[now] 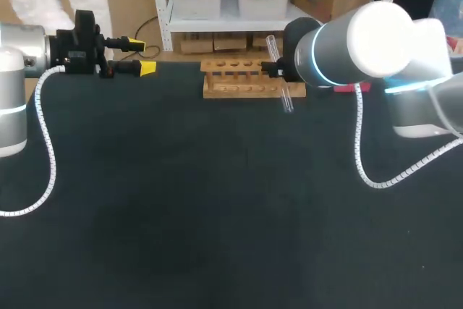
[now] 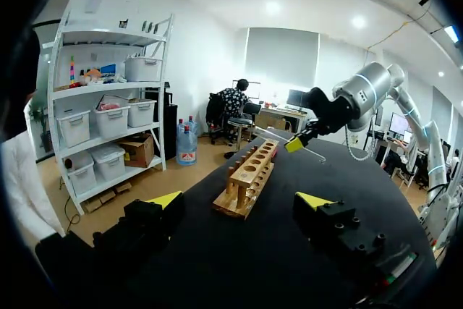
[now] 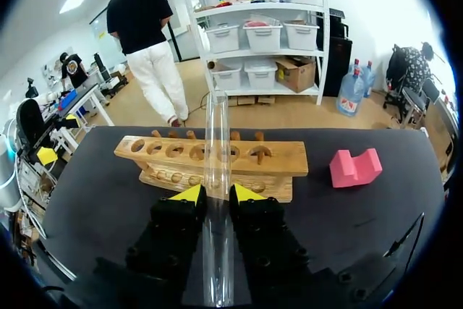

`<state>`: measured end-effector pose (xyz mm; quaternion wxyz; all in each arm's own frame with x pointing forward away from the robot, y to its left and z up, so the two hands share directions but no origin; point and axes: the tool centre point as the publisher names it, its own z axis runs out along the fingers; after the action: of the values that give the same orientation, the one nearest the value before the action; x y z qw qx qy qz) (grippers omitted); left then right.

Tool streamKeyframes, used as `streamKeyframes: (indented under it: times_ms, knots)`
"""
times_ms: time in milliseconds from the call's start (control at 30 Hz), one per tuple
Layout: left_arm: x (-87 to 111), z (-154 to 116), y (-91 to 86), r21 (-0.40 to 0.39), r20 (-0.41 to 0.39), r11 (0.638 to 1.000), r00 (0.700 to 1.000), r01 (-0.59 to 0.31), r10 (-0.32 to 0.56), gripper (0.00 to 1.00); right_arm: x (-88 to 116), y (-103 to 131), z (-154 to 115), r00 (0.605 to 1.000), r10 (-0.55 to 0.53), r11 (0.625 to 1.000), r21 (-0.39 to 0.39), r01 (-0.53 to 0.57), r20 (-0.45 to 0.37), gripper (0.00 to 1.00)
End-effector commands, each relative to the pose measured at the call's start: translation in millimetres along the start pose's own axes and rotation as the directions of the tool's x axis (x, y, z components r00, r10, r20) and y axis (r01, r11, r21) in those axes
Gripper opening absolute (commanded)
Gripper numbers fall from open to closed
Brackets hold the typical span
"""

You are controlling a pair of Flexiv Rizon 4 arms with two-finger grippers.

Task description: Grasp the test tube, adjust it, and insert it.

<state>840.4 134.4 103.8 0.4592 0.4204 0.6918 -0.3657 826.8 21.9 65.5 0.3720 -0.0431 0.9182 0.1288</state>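
- Since the right tool point(image 3: 212, 193) pinches the test tube point(image 3: 216, 142) between its two yellow tips, the grasp part of the task looks done.
- Seen from the right wrist, the tube runs out along the fingers, its far end over the wooden rack point(image 3: 282, 157); it is in the air, not on the counter point(image 1: 217, 200).
- From the head view the tube is tilted rather than upright, crossing the rack's right end.
- No hole of the rack holds a tube, as far as the frames show, so insertion is not yet done.
- My judgement: the adjusting step is in hand; the tube needs bringing upright over a hole before it goes down.
- The left tool point(image 2: 242, 200) is spread and empty, well apart from the rack.
- A pink block point(image 3: 354, 168) lies beside the rack.
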Motion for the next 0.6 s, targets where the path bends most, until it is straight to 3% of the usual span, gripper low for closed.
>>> streamKeyframes:
  times_ms: [33,600]
  knots:
    - [1.3,-0.5,-1.5,-0.004,0.005,1.000,1.000,-0.003,0.003,1.00,-0.2,-0.6,3.5,1.000,0.001,1.000,-0.003,-0.001,-0.002,0.00]
    - [1.3,-0.5,-1.5,-0.004,0.005,1.000,1.000,-0.003,0.003,1.00,0.5,-3.0,14.1,1.000,0.000,1.000,-0.011,0.000,-0.026,0.00]
